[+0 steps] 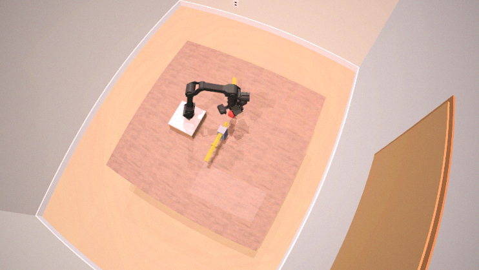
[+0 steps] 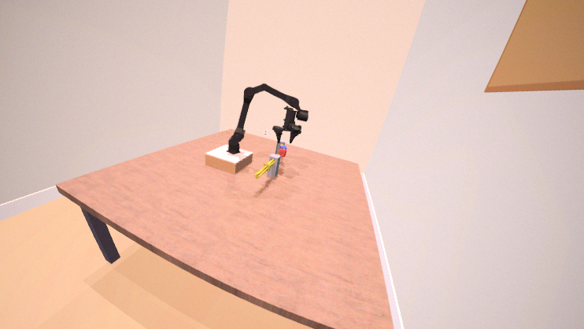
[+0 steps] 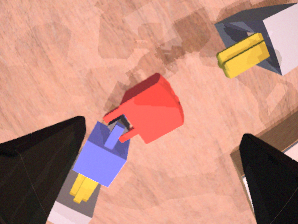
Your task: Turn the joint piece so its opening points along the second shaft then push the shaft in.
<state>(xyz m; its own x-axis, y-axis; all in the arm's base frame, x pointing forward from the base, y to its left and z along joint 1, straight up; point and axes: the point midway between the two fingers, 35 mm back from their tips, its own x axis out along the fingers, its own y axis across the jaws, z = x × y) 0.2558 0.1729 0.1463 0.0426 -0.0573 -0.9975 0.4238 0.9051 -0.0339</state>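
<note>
Landmark: near block, grey. Second shaft: yellow, ridged, through near block, end apart from joint piece. Joint piece: red, square, hinged on blue end of first shaft, beyond near block.
</note>
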